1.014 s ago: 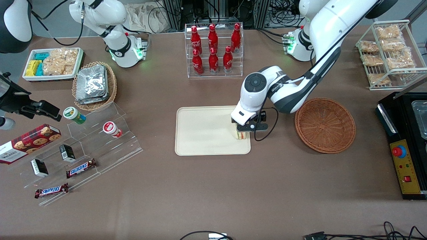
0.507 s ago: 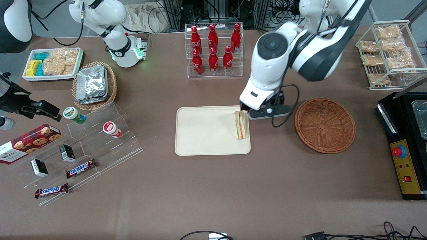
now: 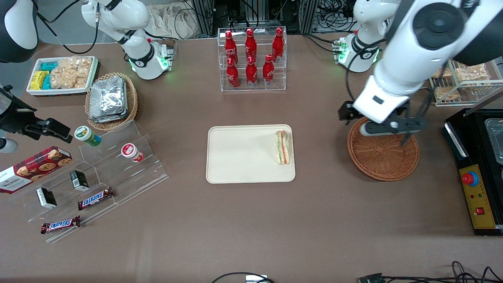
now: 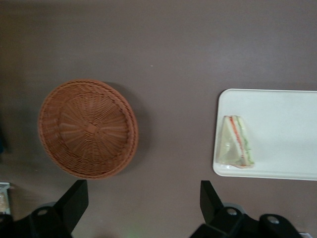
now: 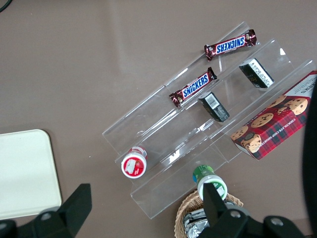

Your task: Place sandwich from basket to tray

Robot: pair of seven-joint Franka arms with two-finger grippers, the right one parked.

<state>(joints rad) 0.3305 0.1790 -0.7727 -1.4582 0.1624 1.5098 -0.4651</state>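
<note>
One sandwich [image 3: 283,147] lies on the cream tray [image 3: 239,157], close against the tray's edge toward the working arm's end of the table, its green, red and orange filling stripes showing along the top. In the wrist view the sandwich [image 4: 236,143] sits just inside the tray's [image 4: 282,106] rounded corner, close to the low rim but not over it. Most of the tray's surface toward the parked arm's end is bare.

The gripper [image 3: 387,126] hangs high over the table, above the edge of the round reddish-brown wicker basket [image 3: 383,155] that is farther from the front camera. Its two dark fingers [image 4: 74,201] are spread wide apart with nothing between them. The basket [image 4: 88,129] holds nothing, and its woven rim stands well apart from the tray, with a strip of bare brown tabletop [image 3: 322,157] between them.

Farther from the front camera than the tray, a clear rack of red cola bottles [image 3: 251,59] stands with open tabletop between it and the tray's edge. Toward the working arm's end, a black control box with a red button [image 3: 475,188] sits near the basket, leaving only a narrow gap. A wire rack of snack bags [image 3: 459,63] stands farther from the camera than that box, partly hidden by the arm. Nearer to the front camera than the tray and basket, the tabletop is open.
</note>
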